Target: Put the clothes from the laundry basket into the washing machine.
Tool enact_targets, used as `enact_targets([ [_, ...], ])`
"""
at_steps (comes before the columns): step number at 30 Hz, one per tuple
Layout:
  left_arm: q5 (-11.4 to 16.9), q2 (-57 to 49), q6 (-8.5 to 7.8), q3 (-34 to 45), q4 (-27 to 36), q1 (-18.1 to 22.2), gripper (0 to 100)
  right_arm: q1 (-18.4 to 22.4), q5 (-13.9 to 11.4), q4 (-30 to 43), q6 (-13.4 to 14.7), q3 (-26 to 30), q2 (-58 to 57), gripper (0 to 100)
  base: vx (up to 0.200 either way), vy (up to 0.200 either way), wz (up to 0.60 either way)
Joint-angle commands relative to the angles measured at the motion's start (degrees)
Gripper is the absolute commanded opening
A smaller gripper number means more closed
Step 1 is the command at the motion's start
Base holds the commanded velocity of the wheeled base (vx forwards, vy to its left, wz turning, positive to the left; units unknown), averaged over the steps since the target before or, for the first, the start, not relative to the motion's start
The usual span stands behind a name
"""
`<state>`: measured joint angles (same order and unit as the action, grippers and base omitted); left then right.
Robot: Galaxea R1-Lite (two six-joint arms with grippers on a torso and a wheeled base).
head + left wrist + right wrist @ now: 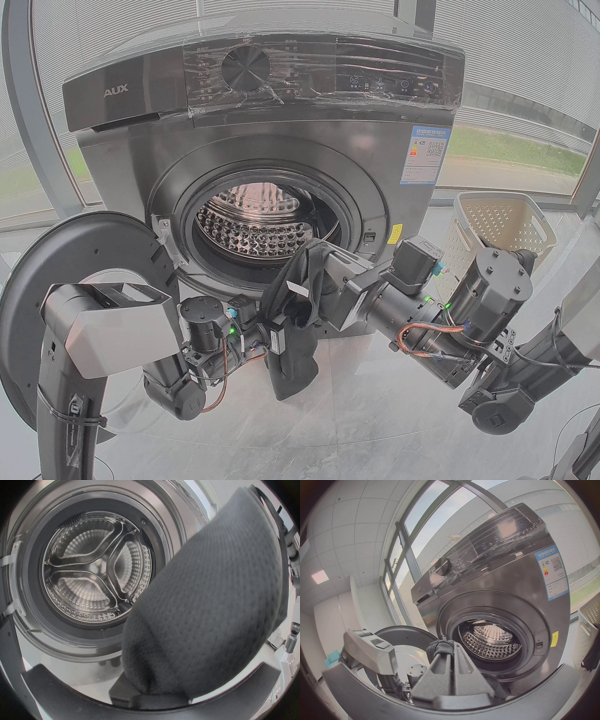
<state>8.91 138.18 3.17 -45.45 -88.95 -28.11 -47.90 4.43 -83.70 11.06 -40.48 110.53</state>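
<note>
Clamped on the dark garment (pixel 294 365), the right gripper (pixel 451 650) holds it at 5 o'clock of the open mouth of the washing machine (pixel 125 156), while the left gripper (pixel 275 340) below perhaps touches it, its grip impossible to tell.

Dark grey dotted-knit garment (pixel 294 369); grey washing machine (pixel 125 162); beige perforated laundry basket (pixel 494 219).

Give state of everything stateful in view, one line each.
washing machine door, open
drum, empty as far as visible
dark garment, hanging outside the drum
right gripper, jaws shut on dark garment
left gripper, at the garment, grip hidden
laundry basket, upright, bottom hidden
</note>
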Motion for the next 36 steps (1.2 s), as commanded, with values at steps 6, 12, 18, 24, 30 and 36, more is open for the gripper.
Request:
enact_targets([
  [6,0.1,-6.9,0.79,2.4,-0.6,1.2,0,2.6,1.0,-0.1,-2.7,7.7,1.1,0,0.0,0.0,0.0],
  [12,0.1,-11.2,0.79,3.9,-0.5,1.3,0,3.0,1.0,-0.9,-3.1,12.6,3.7,0,0.0,0.0,0.0],
  [18,0.1,-17.3,1.84,5.9,-0.4,1.2,0,3.0,0.9,-2.7,-3.1,13.5,6.9,0,0.0,0.0,0.0],
  [24,0.2,-23.0,3.6,8.9,-0.4,1.2,0,3.1,0.9,-4.7,-3.4,13.1,9.5,0,0.0,0.0,0.0],
  [30,0.1,-25.1,3.51,11.2,-0.4,1.2,0,2.8,0.8,-4.6,-3.4,11.6,9.4,100,0.0,0.0,0.0],
  [36,-0.7,-26.8,3.69,14.1,-0.5,1.2,0,2.6,1.0,-4.6,-3.3,12.5,8.8,100,0.0,0.0,0.0],
])
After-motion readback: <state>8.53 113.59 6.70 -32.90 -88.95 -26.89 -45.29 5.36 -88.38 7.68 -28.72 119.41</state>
